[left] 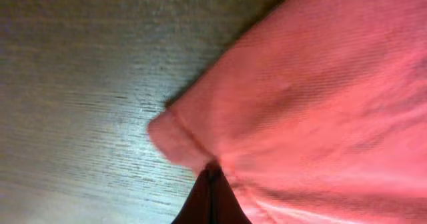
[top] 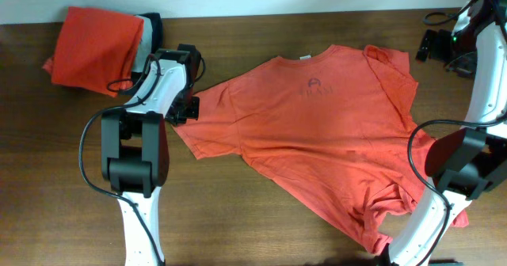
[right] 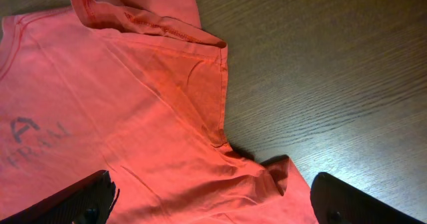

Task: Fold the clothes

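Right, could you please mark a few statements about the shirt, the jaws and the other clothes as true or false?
1. The shirt is folded in half. False: it lies spread out and creased.
2. The left jaws are shut on a sleeve. True.
3. The right jaws are open and hold nothing. True.
4. White lettering faces up. False: the lettering that faces up is dark.
5. The orange garment lies on the right. False: it lies at the left end of the table.
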